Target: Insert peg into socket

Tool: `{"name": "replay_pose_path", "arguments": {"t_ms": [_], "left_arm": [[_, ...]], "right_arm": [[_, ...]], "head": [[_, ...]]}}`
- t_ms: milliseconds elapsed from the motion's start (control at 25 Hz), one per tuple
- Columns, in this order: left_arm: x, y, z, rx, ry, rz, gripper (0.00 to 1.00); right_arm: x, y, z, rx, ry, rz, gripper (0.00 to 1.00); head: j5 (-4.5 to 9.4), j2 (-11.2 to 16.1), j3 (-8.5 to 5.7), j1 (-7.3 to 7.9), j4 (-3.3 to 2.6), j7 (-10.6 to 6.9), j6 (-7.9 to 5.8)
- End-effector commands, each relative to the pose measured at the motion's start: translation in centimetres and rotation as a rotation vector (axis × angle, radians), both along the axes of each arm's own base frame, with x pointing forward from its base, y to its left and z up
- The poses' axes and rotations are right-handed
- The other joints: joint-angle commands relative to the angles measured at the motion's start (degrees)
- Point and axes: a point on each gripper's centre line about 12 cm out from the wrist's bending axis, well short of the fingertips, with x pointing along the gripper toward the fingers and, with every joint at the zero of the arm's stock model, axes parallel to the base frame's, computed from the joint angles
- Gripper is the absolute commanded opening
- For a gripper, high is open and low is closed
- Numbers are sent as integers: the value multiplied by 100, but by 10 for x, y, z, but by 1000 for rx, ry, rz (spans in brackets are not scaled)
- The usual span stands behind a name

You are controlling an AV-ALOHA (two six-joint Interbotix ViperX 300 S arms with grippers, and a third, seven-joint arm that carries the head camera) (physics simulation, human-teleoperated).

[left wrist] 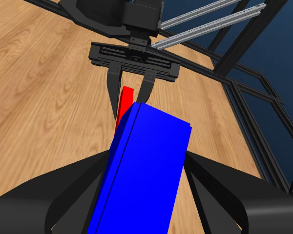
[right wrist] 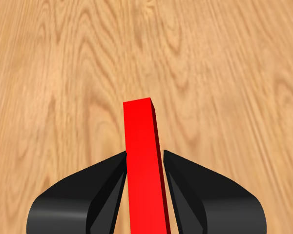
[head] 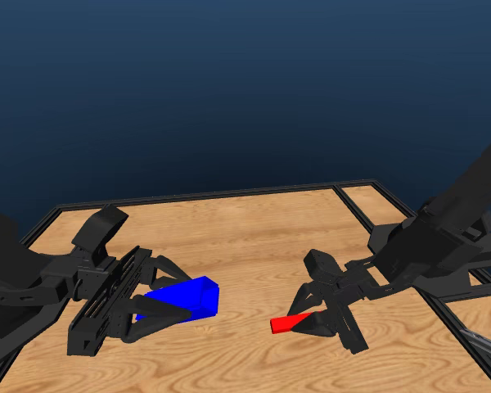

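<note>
Nearest the head camera, the left hand [head: 159,311] clamps the bright blue boxy socket block [head: 188,296] low over the wooden tabletop [head: 245,237]. Across a bare gap, the right hand [head: 315,321] pinches the thin red rectangular peg bar [head: 290,322] near its rear, tip free. Both look rigid, light and smooth-sided, so slipping seems the likeliest trouble. Nothing stands between them.

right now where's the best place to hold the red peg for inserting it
Grip the red peg at its rear end across its narrow sides, as the right gripper does, leaving the long front end free, pointing toward the blue socket.
</note>
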Motion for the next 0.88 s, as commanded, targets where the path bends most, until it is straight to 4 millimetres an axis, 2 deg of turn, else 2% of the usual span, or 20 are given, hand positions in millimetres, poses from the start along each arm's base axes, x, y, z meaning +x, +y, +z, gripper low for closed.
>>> {"name": "replay_pose_path", "arguments": {"t_ms": [40,80,120,160,200,280,320,360,400,440,480,520,560,600,680,720,760,800,840,880], "left_arm": [[12,-4,15,11,-45,2,0],[15,-7,18,18,-48,-4,0],[16,-6,11,23,-9,-1,0],[21,-4,22,8,-40,11,0],[18,-7,10,32,12,-7,0],[24,-8,18,36,8,-16,0],[26,-9,25,35,-7,-20,0],[25,-8,16,45,32,-21,0],[27,-7,17,42,42,-19,0],[30,-3,15,46,61,-13,0],[31,-10,11,59,83,-38,0],[33,-8,16,50,69,-30,0],[32,-10,11,58,85,-39,0],[36,-10,24,44,42,-30,0],[35,-11,14,53,82,-41,0],[36,-12,13,54,82,-42,0],[37,-13,16,49,74,-43,0],[35,-12,9,53,105,-49,0],[38,-14,22,43,72,-51,0],[38,-10,16,42,89,-40,0]], "right_arm": [[12,-1,32,-35,-82,48,0],[19,-2,55,-34,-184,35,0],[20,-5,47,-77,-110,81,0],[22,0,51,-99,-125,116,0],[31,0,72,-94,-209,109,0],[41,-4,86,-100,-193,130,0],[36,1,76,-126,-153,175,0],[45,0,95,-122,-205,171,0],[43,1,91,-136,-159,209,0],[54,-11,110,-123,-197,176,0],[56,0,128,-124,-251,206,0],[49,8,125,-120,-229,249,0],[56,2,129,-116,-200,236,0],[55,-3,127,-163,-162,275,0],[50,-8,123,-172,-71,300,0],[60,-8,153,-165,-125,289,0],[57,-3,158,-178,-69,308,0],[57,-4,153,-189,-41,309,0],[55,-7,145,-211,41,306,0],[60,-5,156,-199,48,278,0]], "head": [[-16,-96,-47,19,9,19,1],[-8,-106,-41,35,13,36,-3],[10,-120,-38,53,19,42,1],[0,-125,-34,63,22,44,3],[0,-139,-27,81,26,44,-3],[6,-161,-18,115,31,36,-17],[7,-166,-15,124,33,34,-20],[6,-178,-9,140,37,24,-19],[7,-183,-5,154,40,12,-22],[9,-187,1,168,42,-4,-27],[20,-188,4,181,42,-16,-38],[18,-188,8,193,42,-22,-51],[21,-187,9,200,44,-28,-51],[30,-186,10,213,46,-33,-58],[31,-176,8,239,51,-27,-71],[42,-171,4,246,51,-36,-75],[42,-168,4,250,51,-43,-79],[43,-161,3,254,50,-49,-88],[47,-154,3,263,53,-51,-86],[57,-151,5,271,55,-53,-85]]}}
